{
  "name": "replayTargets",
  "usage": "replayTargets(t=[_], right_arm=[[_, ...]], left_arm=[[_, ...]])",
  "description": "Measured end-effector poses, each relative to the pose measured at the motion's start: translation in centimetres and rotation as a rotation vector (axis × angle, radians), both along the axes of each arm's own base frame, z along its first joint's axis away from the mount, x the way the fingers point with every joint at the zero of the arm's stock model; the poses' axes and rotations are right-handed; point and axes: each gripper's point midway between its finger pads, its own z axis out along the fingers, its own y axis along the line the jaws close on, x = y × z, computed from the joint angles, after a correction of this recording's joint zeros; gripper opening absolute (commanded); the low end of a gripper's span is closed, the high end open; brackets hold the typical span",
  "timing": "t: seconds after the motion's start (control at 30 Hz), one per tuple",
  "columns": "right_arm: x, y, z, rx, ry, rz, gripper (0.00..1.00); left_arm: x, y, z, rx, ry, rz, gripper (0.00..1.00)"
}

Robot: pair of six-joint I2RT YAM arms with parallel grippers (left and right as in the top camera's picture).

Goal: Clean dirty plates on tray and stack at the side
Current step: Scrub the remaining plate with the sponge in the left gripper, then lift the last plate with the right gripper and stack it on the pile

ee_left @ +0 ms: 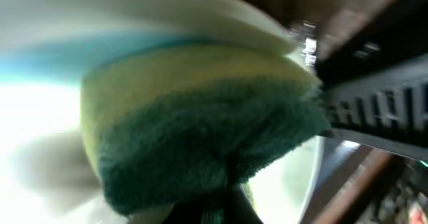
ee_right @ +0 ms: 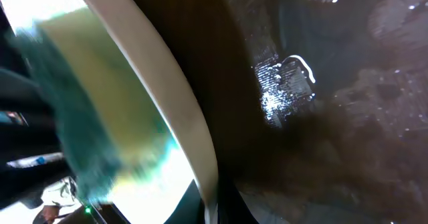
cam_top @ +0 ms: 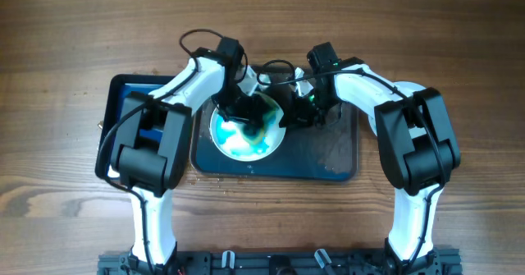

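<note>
Scrubbing is the reason for this whole arrangement. My right fingers (cam_top: 299,111) pinch the far-right rim of the plate (cam_top: 238,141), as I judge it: in the right wrist view the white edge runs straight down to where they close, though the fingers themselves barely show. That grip props the plate tilted over the left part of the dark tray (cam_top: 332,156), so any drips land on the tray and not on the table (cam_top: 66,45), and the smeared face is turned toward my other arm. My left fingers (cam_top: 232,108) are clenched on the sponge (ee_left: 200,137), green side toward the camera, yellow side pressed against the plate's blue-teal smear.

Both arms reach forward and fold inward, elbows out, wrists meeting above the plate from opposite sides. The left forearm crosses over the blue tray (cam_top: 123,90). I judge the wiping unfinished, since teal paint covers much of the plate. I can make out another plate at the right, partly hidden under my right arm.
</note>
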Motion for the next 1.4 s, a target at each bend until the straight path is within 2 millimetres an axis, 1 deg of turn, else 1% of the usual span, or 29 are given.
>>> replayTargets(t=[0.1, 0.2, 0.23, 0.27, 0.3, 0.33, 0.37, 0.4, 0.43, 0.5, 0.53, 0.57, 0.63, 0.67, 0.7, 0.73, 0.8, 0.87, 0.93, 0.97, 1.03, 1.1, 1.17, 1.2, 1.23, 1.3, 1.4], right_arm=[[0.0, 0.0, 0.0, 0.0, -0.003, 0.003, 0.05], [0.4, 0.2, 0.0, 0.008, -0.019, 0.002, 0.04], [0.5, 0.3, 0.0, 0.009, -0.024, -0.003, 0.04], [0.5, 0.3, 0.0, 0.001, -0.011, -0.021, 0.04], [0.6, 0.3, 0.0, -0.003, 0.0, -0.035, 0.04], [0.6, 0.3, 0.0, -0.005, 0.006, -0.044, 0.04], [0.6, 0.2, 0.0, -0.008, 0.008, -0.048, 0.04], [0.6, 0.3, 0.0, -0.007, 0.01, -0.052, 0.04], [0.6, 0.4, 0.0, -0.011, 0.008, -0.051, 0.04], [0.3, -0.1, 0.0, -0.039, 0.02, -0.058, 0.04], [0.0, -1.0, 0.1, -0.101, 0.012, -0.064, 0.04], [-0.1, -2.1, 0.2, -0.172, -0.009, -0.071, 0.04], [-0.4, -4.7, 1.1, -0.318, -0.057, -0.083, 0.04], [0.0, -6.2, 3.1, -0.392, -0.128, -0.098, 0.04], [0.7, -7.5, 5.9, -0.448, -0.23, -0.122, 0.04], [1.1, -8.4, 8.0, -0.49, -0.305, -0.14, 0.04], [0.9, -9.5, 11.6, -0.575, -0.434, -0.156, 0.04], [0.4, -9.9, 14.7, -0.661, -0.561, -0.15, 0.04], [-0.5, -10.0, 16.4, -0.754, -0.651, -0.131, 0.05], [-1.0, -10.1, 17.5, -0.834, -0.714, -0.123, 0.05], [-1.8, -10.0, 19.0, -0.971, -0.821, -0.099, 0.04], [-2.3, -9.0, 20.8, -1.068, -0.957, -0.081, 0.04], [-2.7, -8.0, 23.3, -1.162, -1.117, -0.074, 0.04], [-3.1, -7.2, 24.4, -1.192, -1.193, -0.068, 0.04], [-3.3, -7.0, 24.8, -1.205, -1.219, -0.069, 0.04], [-4.0, -6.3, 27.5, -1.284, -1.364, -0.092, 0.04], [-4.9, -5.1, 30.0, -1.337, -1.501, -0.111, 0.04]], left_arm=[[-0.3, -0.9, 0.1, -0.074, 0.006, -0.024, 0.04], [1.2, 0.0, -0.1, -0.04, 0.015, 0.077, 0.04], [2.8, 0.9, -0.1, 0.035, 0.002, 0.154, 0.04], [3.9, 1.7, 0.1, 0.088, -0.018, 0.2, 0.04], [5.8, 4.0, 0.2, 0.204, -0.051, 0.299, 0.04], [6.6, 5.6, 0.3, 0.284, -0.064, 0.363, 0.04], [7.7, 7.7, 0.6, 0.385, -0.102, 0.439, 0.04], [8.2, 9.1, 1.1, 0.437, -0.126, 0.49, 0.04], [8.4, 10.5, 2.1, 0.503, -0.154, 0.541, 0.04], [9.2, 12.2, 4.4, 0.57, -0.236, 0.617, 0.04], [9.2, 13.7, 5.7, 0.611, -0.26, 0.663, 0.04], [9.0, 14.6, 6.5, 0.634, -0.262, 0.702, 0.04], [8.4, 15.0, 6.8, 0.643, -0.232, 0.724, 0.04], [8.1, 14.6, 6.7, 0.628, -0.209, 0.725, 0.04], [7.9, 14.2, 6.7, 0.608, -0.194, 0.728, 0.04], [7.7, 13.6, 6.6, 0.574, -0.17, 0.727, 0.04], [7.5, 12.6, 6.6, 0.525, -0.139, 0.722, 0.04], [7.3, 11.8, 6.6, 0.484, -0.113, 0.715, 0.04], [7.2, 11.4, 6.6, 0.463, -0.099, 0.712, 0.04], [7.2, 11.1, 6.7, 0.453, -0.094, 0.708, 0.04], [7.0, 10.9, 6.7, 0.448, -0.087, 0.703, 0.04], [6.9, 10.5, 6.7, 0.438, -0.082, 0.697, 0.04], [6.9, 10.4, 6.7, 0.436, -0.081, 0.695, 0.04], [6.9, 10.4, 6.7, 0.436, -0.08, 0.694, 0.04], [6.9, 10.4, 6.7, 0.435, -0.081, 0.694, 0.04], [6.9, 10.4, 6.7, 0.435, -0.081, 0.694, 0.04], [6.8, 10.4, 6.7, 0.436, -0.079, 0.694, 0.04]])
